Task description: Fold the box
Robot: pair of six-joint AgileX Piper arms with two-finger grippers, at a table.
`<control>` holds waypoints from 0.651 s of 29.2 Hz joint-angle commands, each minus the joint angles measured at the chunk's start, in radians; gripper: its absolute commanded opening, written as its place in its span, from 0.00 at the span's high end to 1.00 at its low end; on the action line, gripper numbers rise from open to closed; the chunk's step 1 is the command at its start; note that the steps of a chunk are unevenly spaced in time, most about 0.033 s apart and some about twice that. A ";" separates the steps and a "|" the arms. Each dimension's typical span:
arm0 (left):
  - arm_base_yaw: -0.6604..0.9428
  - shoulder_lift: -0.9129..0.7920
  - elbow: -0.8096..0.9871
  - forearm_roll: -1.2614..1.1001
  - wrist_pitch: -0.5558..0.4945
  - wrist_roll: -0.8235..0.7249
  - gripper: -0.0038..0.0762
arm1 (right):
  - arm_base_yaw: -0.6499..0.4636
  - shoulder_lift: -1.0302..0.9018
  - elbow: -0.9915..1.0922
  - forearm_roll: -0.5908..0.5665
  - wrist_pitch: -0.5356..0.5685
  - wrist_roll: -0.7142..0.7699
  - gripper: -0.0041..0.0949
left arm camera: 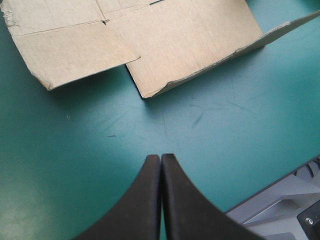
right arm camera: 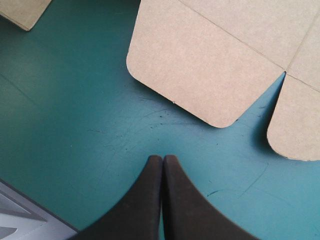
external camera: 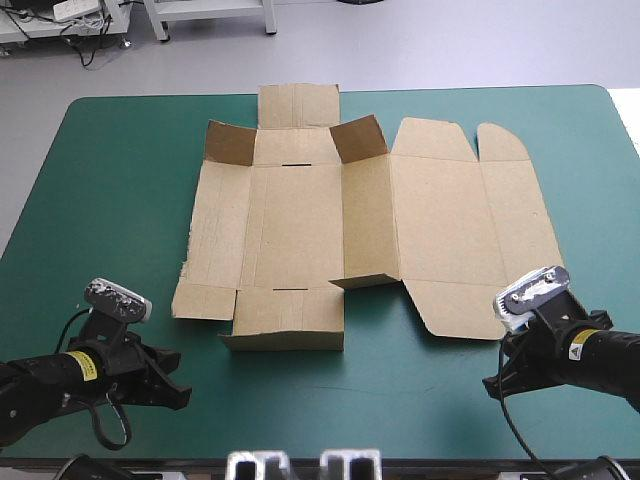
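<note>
Currently the box (external camera: 300,225) is lying flat, centred on the teal-green cover (external camera: 120,200), two far flaps raised; left gripper (left arm camera: 160,157) and right gripper (right arm camera: 162,157) are sitting closed, empty, short of its near edge

High view: above and behind, facing forward and down; most of the teal-green worktop (external camera: 100,200) framed. Left wrist view: low, close, facing the flat brown cardboard box (left arm camera: 175,45), near left flaps. Right wrist view: close on its near right flaps. All share the box.
</note>
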 commanded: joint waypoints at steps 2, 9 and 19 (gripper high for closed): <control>-0.007 0.004 -0.024 -0.023 -0.040 -0.002 0.97 | -0.002 -0.002 -0.027 0.010 -0.040 -0.007 0.98; -0.007 0.017 -0.024 -0.072 -0.018 -0.015 0.96 | -0.002 -0.002 -0.027 0.010 -0.040 -0.007 0.98; -0.007 0.191 -0.025 -0.148 -0.099 0.003 0.94 | -0.002 -0.002 -0.027 0.010 -0.040 -0.007 0.98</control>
